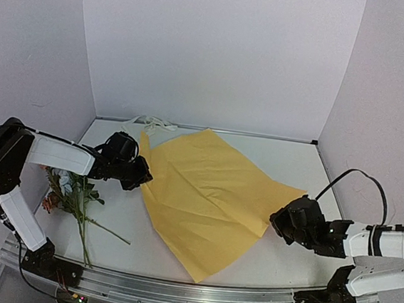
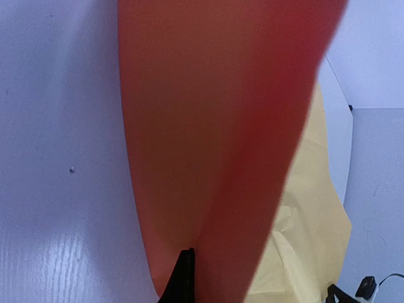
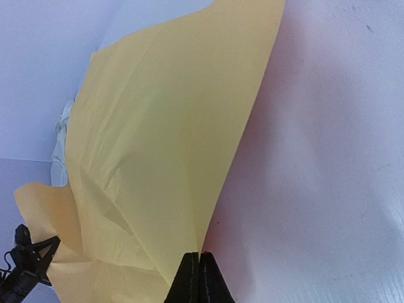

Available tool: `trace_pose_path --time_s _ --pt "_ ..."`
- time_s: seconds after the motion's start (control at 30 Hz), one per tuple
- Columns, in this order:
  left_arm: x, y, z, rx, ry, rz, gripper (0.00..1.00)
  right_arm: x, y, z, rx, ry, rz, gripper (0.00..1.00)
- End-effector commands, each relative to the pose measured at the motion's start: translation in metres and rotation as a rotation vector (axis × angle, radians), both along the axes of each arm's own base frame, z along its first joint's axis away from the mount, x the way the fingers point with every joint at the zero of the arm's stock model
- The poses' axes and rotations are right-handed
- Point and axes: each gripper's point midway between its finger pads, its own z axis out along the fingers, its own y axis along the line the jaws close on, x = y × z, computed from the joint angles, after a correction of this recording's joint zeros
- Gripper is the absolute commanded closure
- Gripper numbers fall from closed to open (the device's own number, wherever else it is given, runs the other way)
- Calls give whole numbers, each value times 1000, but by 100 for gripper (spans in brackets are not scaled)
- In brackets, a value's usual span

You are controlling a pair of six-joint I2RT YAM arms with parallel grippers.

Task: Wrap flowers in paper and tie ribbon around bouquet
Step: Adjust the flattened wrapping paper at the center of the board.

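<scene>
The paper (image 1: 209,191) lies spread across the table's middle, yellow face up. My left gripper (image 1: 141,176) is shut on its left edge. In the left wrist view the lifted orange underside (image 2: 214,126) fills the frame and hides one finger; the other fingertip (image 2: 184,274) shows. My right gripper (image 1: 279,223) is shut on the paper's right corner, and its fingers (image 3: 189,278) pinch the yellow sheet (image 3: 158,145) at its edge. The flowers (image 1: 69,190) lie on the table at the left, beside the left arm, stems toward the front. The ribbon (image 1: 151,123) lies at the back, partly under the paper. No wrapped bouquet is in view.
White walls close the table at the back and both sides. A metal rail (image 1: 174,292) runs along the near edge between the arm bases. The right arm's black cable (image 1: 360,177) loops above the table at the right.
</scene>
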Motion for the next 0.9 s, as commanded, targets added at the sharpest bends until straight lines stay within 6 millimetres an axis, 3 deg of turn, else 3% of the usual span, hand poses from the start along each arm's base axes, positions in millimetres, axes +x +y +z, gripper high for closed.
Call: trace_pose_path --time_s 0.0,0.2,0.33,0.43,0.5,0.6,0.67,0.87 --pt "-28 -24 24 -32 -18 -121 99 21 -10 12 -179 28 79 100" --pt "-92 -71 17 -65 44 -230 95 53 -24 25 -386 81 190 100" --pt "-132 -113 14 -54 47 -333 92 79 -31 47 -487 74 251 100" --pt "-146 -140 22 -27 9 -415 87 102 -33 60 -510 50 327 100" --pt "-157 -153 31 -31 -21 -472 77 117 -32 64 -515 42 377 100" --pt "-173 -160 51 -6 -79 -533 51 137 -27 75 -537 14 453 100" --pt "-183 -155 69 9 -127 -569 40 147 -23 76 -546 9 500 100" --pt "-212 -122 122 21 -241 -671 24 171 -19 70 -620 19 614 100"
